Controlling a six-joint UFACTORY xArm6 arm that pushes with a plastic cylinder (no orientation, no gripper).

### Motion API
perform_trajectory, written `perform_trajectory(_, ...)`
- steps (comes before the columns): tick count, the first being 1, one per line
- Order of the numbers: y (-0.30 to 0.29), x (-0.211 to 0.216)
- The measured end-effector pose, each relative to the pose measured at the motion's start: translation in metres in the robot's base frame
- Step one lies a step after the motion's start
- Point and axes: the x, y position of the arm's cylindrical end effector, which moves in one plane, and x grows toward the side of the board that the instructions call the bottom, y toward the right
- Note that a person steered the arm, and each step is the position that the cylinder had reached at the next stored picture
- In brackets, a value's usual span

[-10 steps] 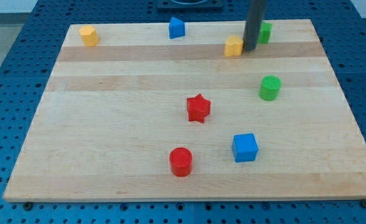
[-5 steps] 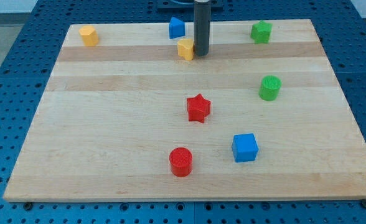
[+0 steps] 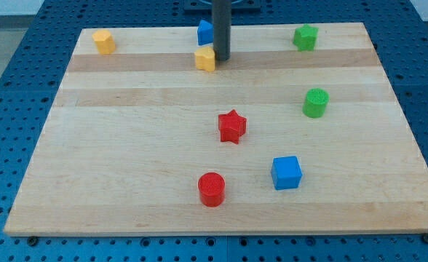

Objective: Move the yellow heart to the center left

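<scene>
The yellow heart [image 3: 205,59] lies near the view's top, a little left of the board's middle, just below a blue block [image 3: 204,31]. My tip [image 3: 222,58] stands right against the heart's right side. The dark rod rises straight up from there and covers part of the blue block's right edge.
A yellow block [image 3: 104,41] sits at the top left corner. A green block [image 3: 306,36] is at the top right, a green cylinder [image 3: 316,102] below it. A red star [image 3: 232,126] is mid-board, with a red cylinder [image 3: 212,189] and a blue cube [image 3: 286,172] near the bottom.
My tip has swept leftward along the top of the board, pushing the yellow heart from beside the green block to below the blue block. Other blocks have not moved.
</scene>
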Motion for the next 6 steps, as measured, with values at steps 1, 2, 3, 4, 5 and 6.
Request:
perform_trajectory(1,-0.027,0.005)
perform_trajectory(2,-0.03,0.006)
perform_trajectory(3,-0.03,0.006)
perform_trajectory(4,-0.043,0.006)
perform_trajectory(5,-0.07,0.006)
perform_trajectory(6,-0.083,0.007)
